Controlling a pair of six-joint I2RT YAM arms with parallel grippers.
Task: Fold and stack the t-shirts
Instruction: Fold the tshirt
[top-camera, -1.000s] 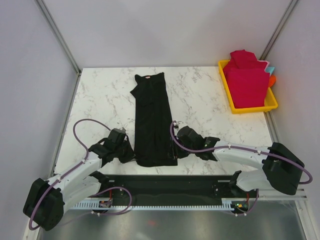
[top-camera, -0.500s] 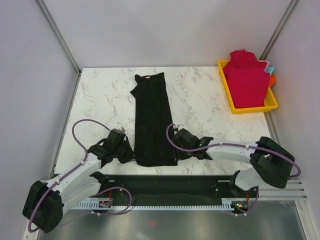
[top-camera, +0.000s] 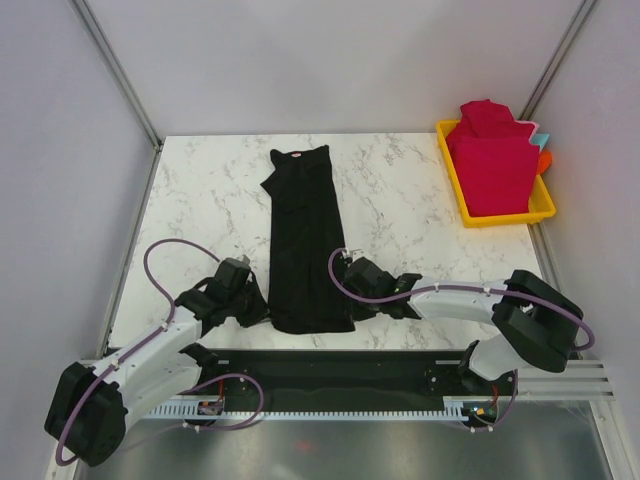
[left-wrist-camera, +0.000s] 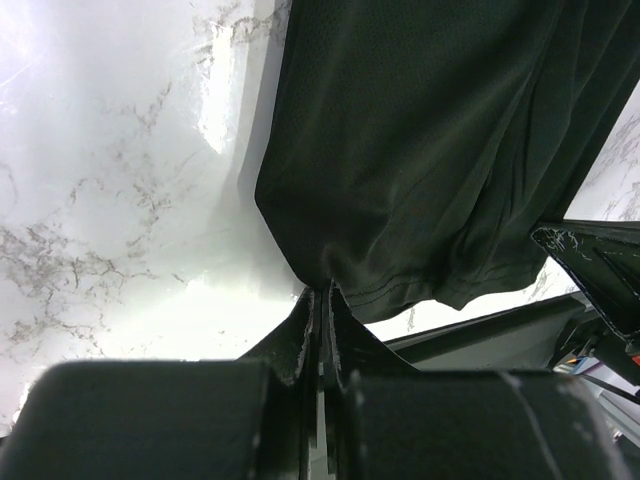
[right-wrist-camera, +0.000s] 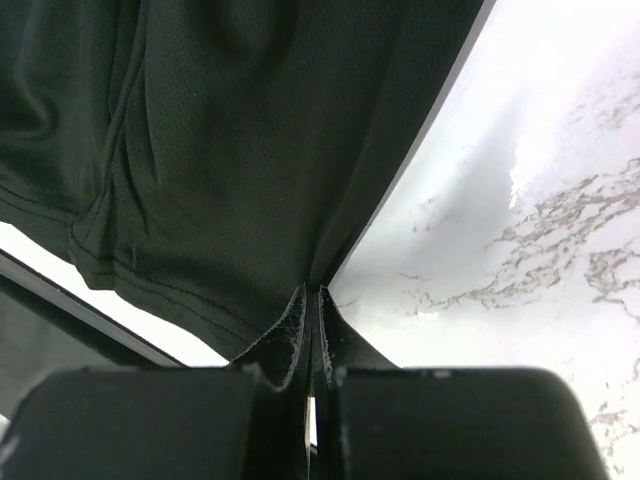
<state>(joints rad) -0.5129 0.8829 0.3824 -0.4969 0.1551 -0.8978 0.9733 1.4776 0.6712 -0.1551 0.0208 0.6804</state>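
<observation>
The black t-shirt (top-camera: 305, 240) lies as a long narrow strip in the middle of the marble table (top-camera: 200, 190). Its hem is at the near edge, and bare surface is on both sides. The 2 grippers pinch this hem: the left gripper (left-wrist-camera: 322, 297) is clenched on its left corner, the right gripper (right-wrist-camera: 312, 293) on its right corner. The crimson t-shirts (top-camera: 490, 150) are piled in the yellow tray (top-camera: 453, 170), well apart.

passable: bare marble table (top-camera: 200, 200) left and right of black t-shirt (top-camera: 305, 230) | blocked: near hem corners, by left gripper (left-wrist-camera: 322, 294) and right gripper (right-wrist-camera: 311, 291) | blocked far right: yellow tray (top-camera: 510, 218) heaped with red t-shirts (top-camera: 495, 165)
</observation>
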